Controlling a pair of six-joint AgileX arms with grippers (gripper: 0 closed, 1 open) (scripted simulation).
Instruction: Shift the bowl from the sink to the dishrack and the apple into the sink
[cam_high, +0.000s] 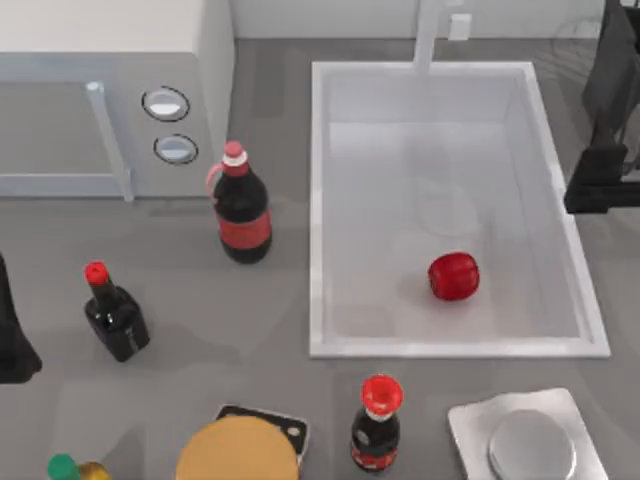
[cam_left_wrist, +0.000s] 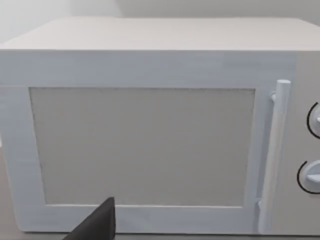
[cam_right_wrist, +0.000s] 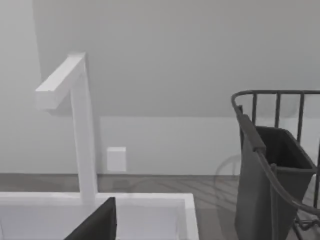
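Red and glossy, the apple (cam_high: 454, 276) is seen lying inside the sink (cam_high: 320, 200), well apart from the right tool (cam_high: 600, 185), which is held at the sink's right rim, near the dark dishrack (cam_right_wrist: 280, 165). How its fingers stand cannot be told. The left tool (cam_high: 15, 345) is parked at the desk's (cam_high: 270, 310) left edge, facing the microwave (cam_left_wrist: 150, 130); its state cannot be told either.

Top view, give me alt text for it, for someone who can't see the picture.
A red apple lies inside a white sink with a faucet at its far edge. On the grey counter to the left stand a microwave and two dark red-capped bottles, with a metal scale at the near right.
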